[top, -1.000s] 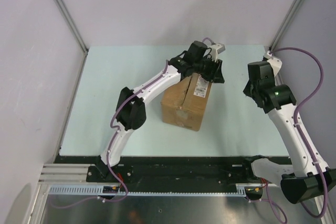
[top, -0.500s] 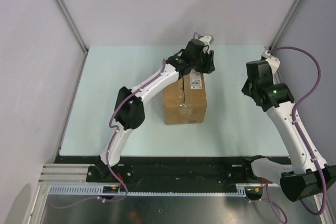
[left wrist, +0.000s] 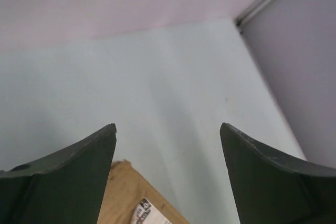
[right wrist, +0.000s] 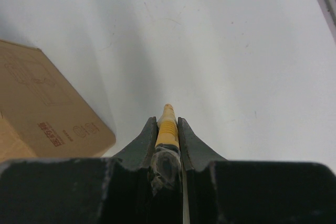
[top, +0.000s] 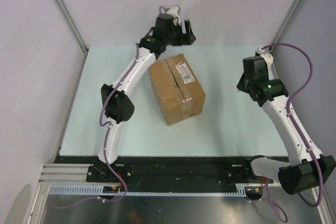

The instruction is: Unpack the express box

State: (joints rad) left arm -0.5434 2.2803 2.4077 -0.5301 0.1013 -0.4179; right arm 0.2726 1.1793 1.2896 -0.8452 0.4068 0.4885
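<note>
From above, the express box [top: 176, 88] is sitting near the middle of the tabletop [top: 94, 108], turned at an angle. Its flaps are lying closed along the taped seam and its white label [top: 184, 72] is facing up. The left gripper [top: 186, 29] is hovering beyond the box's far corner, clear of it. In the left wrist view its jaws are standing spread with nothing between them, a corner of the box showing just below. In the right wrist view the right gripper [right wrist: 167, 121] is pinching a yellow utility knife [right wrist: 168, 129], with the box lying apart to its left. By my reading, the unpacking is barely beginning: the seam is awaiting cutting and the flaps are awaiting opening.
</note>
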